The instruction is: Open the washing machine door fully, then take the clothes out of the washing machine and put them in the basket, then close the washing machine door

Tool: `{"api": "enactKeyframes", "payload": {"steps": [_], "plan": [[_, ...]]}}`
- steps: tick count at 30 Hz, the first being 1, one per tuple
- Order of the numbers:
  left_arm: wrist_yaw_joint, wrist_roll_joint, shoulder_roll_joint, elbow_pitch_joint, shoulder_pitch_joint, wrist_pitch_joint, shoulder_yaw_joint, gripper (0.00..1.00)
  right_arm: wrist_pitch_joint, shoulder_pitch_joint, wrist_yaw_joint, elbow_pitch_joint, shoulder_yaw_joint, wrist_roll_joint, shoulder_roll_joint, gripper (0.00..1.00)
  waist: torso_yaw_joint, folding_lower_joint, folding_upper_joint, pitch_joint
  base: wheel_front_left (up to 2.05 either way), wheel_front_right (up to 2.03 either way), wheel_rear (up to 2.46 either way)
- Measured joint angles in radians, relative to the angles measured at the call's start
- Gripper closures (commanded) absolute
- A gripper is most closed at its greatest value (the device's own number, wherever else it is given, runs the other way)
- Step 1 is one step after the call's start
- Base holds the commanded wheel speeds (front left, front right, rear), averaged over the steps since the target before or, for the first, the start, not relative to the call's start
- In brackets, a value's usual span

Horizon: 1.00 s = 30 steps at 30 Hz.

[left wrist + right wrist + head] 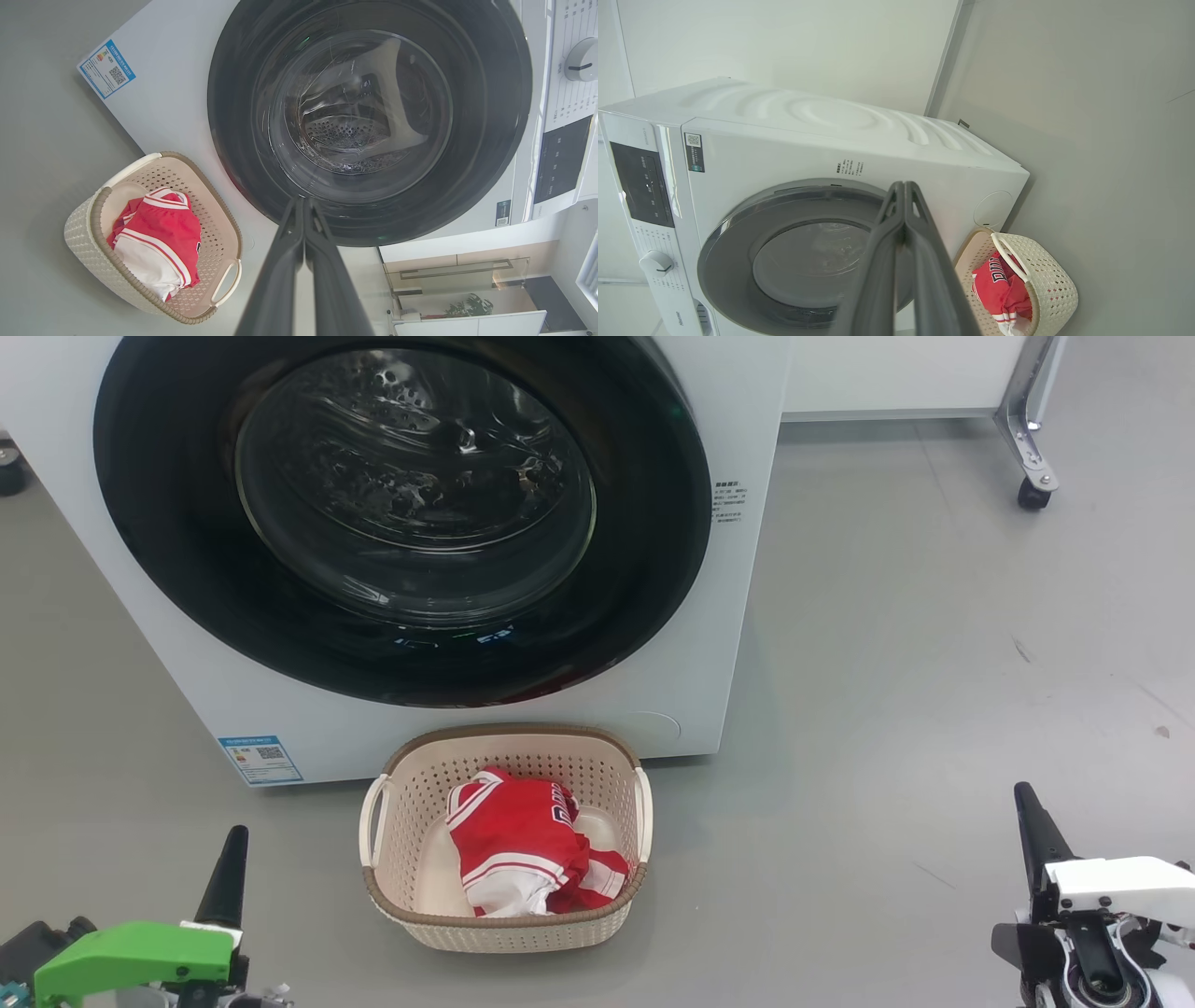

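The white washing machine [738, 607] stands ahead with its round black door [168, 560] shut flat against its front; the steel drum shows dimly through the glass. On the floor just before it sits the cream basket [411, 784], holding the red and white clothes [523, 849]. My left gripper [233, 845] is low at the left, shut and empty, well short of the basket. Low at the right, my right gripper [1025, 798] is also shut and empty. Each wrist view has its fingers pressed together: left gripper [303, 200], right gripper [903, 185].
Grey floor spreads to the right of the machine. A metal leg on a caster [1032, 490] stands at the far right, and a black wheel [11, 471] at the far left. The machine's dial [579, 65] and dark control panel [558, 158] sit above the door.
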Motion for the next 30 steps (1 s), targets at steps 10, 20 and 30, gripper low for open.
{"api": "enactKeyframes", "payload": {"steps": [10,20,30], "plan": [[-0.017,-0.120,-0.010,0.018,-0.010,0.020,0.033,1.00,0.030,-0.022,0.017,0.010,-0.027,0.126,0.006,1.00,-0.008,0.0001,0.0000,-0.001,0.00,0.00,0.00],[-0.026,-0.166,-0.014,0.027,-0.026,0.028,0.045,1.00,0.040,-0.034,0.026,0.014,-0.036,0.169,0.008,1.00,-0.010,0.0001,0.0000,-0.001,0.00,0.00,0.00],[-0.026,-0.166,-0.014,0.031,-0.026,0.028,0.046,1.00,0.040,-0.034,0.026,0.014,-0.036,0.169,0.008,1.00,-0.010,0.0001,0.0000,-0.001,0.00,0.00,0.00]]}}
